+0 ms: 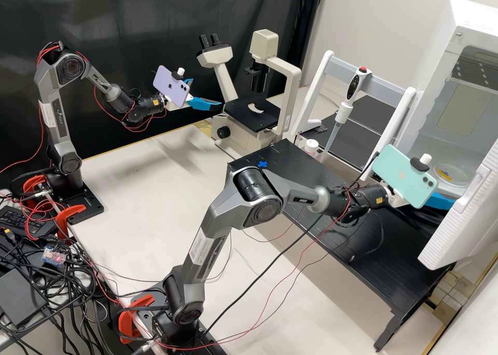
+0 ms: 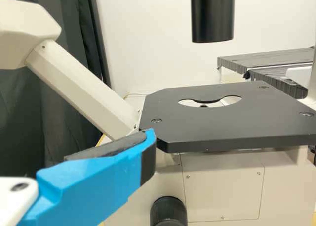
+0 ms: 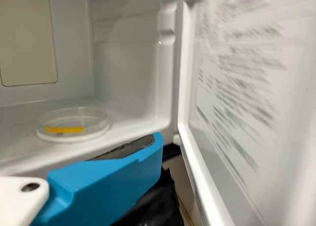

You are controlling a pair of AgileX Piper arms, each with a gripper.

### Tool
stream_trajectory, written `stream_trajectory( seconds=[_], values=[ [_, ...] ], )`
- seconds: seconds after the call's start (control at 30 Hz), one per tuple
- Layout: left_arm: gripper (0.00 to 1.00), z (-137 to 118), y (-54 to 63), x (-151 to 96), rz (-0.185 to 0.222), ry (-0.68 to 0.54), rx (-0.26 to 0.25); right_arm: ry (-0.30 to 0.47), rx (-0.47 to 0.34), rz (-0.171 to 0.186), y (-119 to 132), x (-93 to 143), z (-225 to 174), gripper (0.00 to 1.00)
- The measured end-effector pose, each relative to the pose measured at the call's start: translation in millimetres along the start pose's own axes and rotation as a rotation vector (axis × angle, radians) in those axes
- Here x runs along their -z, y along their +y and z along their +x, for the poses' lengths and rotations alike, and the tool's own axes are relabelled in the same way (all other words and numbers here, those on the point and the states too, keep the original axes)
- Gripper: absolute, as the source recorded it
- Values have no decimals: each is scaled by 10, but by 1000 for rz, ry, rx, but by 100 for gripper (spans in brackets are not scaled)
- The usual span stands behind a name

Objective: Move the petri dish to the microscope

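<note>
The clear petri dish (image 1: 445, 174) with a yellow mark lies inside the white cabinet; in the right wrist view the dish (image 3: 73, 124) rests flat on the cabinet floor. My right gripper (image 1: 440, 201) is at the cabinet's doorway, below the dish. In the right wrist view, one finger of this gripper (image 3: 154, 142) has its dark pad bare, so it stands open. My left gripper (image 1: 206, 94), open and holding nothing, is beside the microscope (image 1: 253, 114). In the left wrist view, the left gripper (image 2: 148, 139) shows one finger near a corner of the bare black stage (image 2: 207, 129).
The cabinet's open door (image 1: 463, 217) stands close to the right gripper. A pipette (image 1: 343, 111) hangs on a white stand (image 1: 316, 93) between microscope and cabinet. The raised black shelf (image 1: 373, 256) runs under the right arm. The eyepiece tube (image 2: 81, 80) is near the left gripper.
</note>
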Motion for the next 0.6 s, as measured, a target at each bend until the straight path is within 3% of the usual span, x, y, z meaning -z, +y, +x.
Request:
stream_trajectory(
  seconds=[0.27,0.6],
  values=[
    [100,0,0,0,0,0,0,-39,20,-17,-133,92,393,100],
    [100,0,0,0,0,0,0,-81,41,-46,-299,-7,795,100]
  ],
)
